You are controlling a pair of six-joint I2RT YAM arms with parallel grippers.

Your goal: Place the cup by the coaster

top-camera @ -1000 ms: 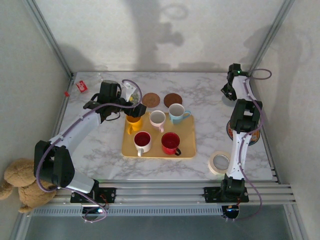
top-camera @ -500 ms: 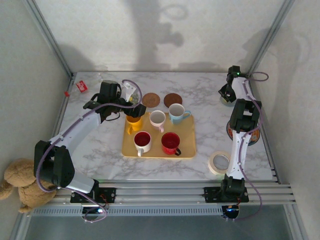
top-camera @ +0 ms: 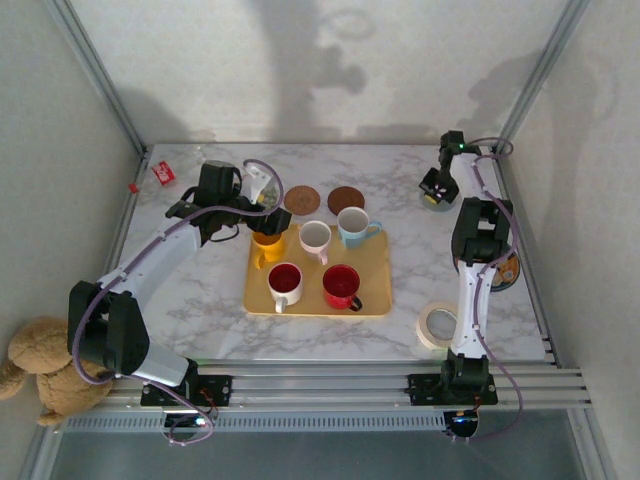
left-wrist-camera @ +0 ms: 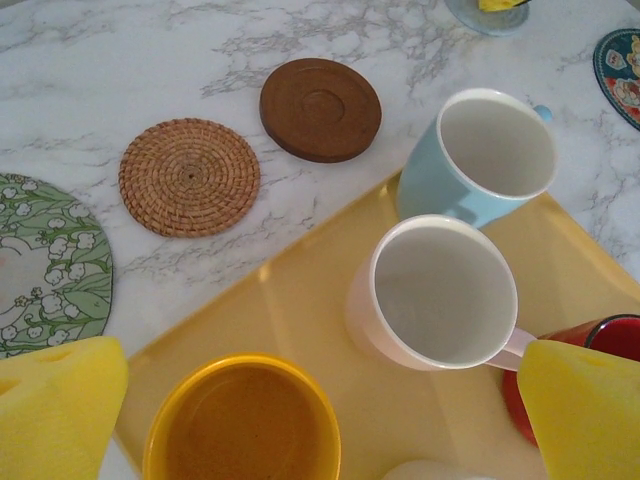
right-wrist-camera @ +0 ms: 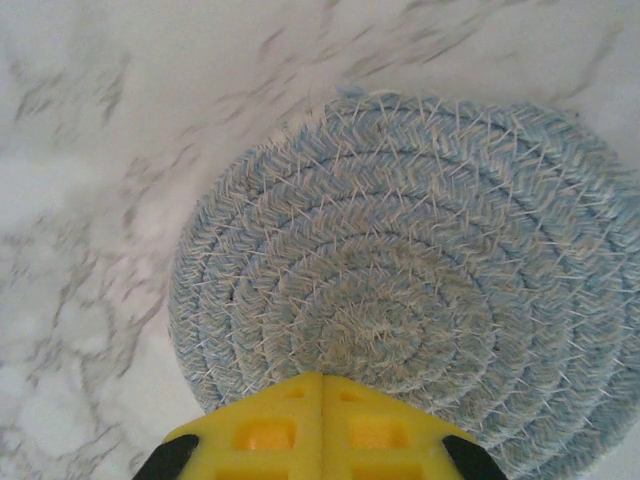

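Overhead: tray [top-camera: 375, 300] sits mid-table [top-camera: 200, 300] with five cups on it. Yellow cup [top-camera: 266, 244] is at the tray's far-left corner. White cup [top-camera: 315, 238] and blue cup [top-camera: 351, 224] stand to its right in the far row. Red-lined cup [top-camera: 285, 283] and red cup [top-camera: 341, 286] make the near row. Woven coaster [top-camera: 302, 199] and brown coaster [top-camera: 346, 199] lie on the marble just past the tray's far edge, side by side, not touching. Left gripper [top-camera: 262, 222] hangs over the yellow cup. Right gripper [top-camera: 433, 190] is low at the table's far-right corner. Tape roll [top-camera: 437, 324] lies near the right edge.

Left wrist: left gripper is spread wide and holds nothing. Its pads [left-wrist-camera: 55, 410] stand at either side of the frame. Yellow cup sits below and between them, untouched, upright on the tray. White and blue cups are beyond it, and both coasters past the tray's edge. Floral mat [left-wrist-camera: 40, 265] lies at left.

Right wrist: right gripper's fingers are pressed together with nothing between them. Tips sit near the middle of a braided coaster [right-wrist-camera: 420, 290] on the marble. Contact can't be told.
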